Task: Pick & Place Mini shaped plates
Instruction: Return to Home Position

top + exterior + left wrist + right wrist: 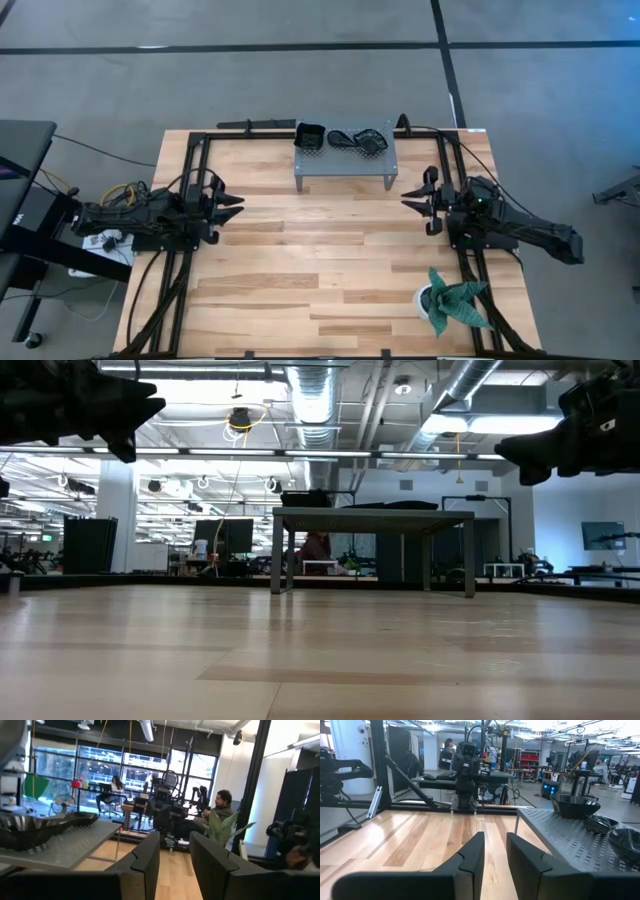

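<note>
The mini shaped plates are all sitting on top of the grey perforated shelf, which is standing at the middle of the tabletop's far edge. The square ones are lying in a stack at the shelf's left end, with the leaf-shaped ones resting beside them toward its right end. The left gripper is hovering above the tabletop near the left edge, pointing inward; its fingers are standing a narrow gap apart and gripping nothing. The right gripper is hovering near the right edge, facing the left one, its fingers likewise parted slightly and holding nothing. A green spiky plant is sitting by the near right corner
</note>
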Robot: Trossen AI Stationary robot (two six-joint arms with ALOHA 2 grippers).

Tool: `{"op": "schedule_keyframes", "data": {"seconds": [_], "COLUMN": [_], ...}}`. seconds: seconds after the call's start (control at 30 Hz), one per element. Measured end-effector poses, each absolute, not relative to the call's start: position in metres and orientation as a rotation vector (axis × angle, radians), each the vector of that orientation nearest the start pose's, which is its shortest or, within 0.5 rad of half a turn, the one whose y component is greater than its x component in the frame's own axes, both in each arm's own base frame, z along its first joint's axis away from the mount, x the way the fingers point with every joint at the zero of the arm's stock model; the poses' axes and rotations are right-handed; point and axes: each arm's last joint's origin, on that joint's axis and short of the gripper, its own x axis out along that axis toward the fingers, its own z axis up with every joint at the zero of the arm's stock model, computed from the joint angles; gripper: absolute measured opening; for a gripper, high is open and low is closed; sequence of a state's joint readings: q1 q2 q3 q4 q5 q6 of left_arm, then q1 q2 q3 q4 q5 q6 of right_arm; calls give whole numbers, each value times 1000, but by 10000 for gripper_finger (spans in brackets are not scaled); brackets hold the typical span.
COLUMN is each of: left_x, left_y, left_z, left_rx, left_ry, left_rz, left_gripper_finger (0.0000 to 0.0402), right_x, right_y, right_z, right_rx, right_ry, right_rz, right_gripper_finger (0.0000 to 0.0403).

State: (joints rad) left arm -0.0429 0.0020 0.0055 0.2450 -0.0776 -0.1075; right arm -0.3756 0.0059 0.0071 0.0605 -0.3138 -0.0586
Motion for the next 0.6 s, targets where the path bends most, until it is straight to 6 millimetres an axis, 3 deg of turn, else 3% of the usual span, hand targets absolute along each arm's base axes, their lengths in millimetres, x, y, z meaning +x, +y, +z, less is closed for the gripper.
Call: {"op": "schedule_keyframes", "data": {"seconds": [0.6], "left_x": [94], "left_y": [-2], "left_z": [189], "left_rx": [-151], "left_ry": [-253], "left_rz": [17], "left_gripper_finger": [108], "right_x": [93], "right_y": [-27], "right_z": [171], "right_rx": [-79], "right_ry": [-55], "right_rz": [-64], "right_gripper_finger": [76]}}
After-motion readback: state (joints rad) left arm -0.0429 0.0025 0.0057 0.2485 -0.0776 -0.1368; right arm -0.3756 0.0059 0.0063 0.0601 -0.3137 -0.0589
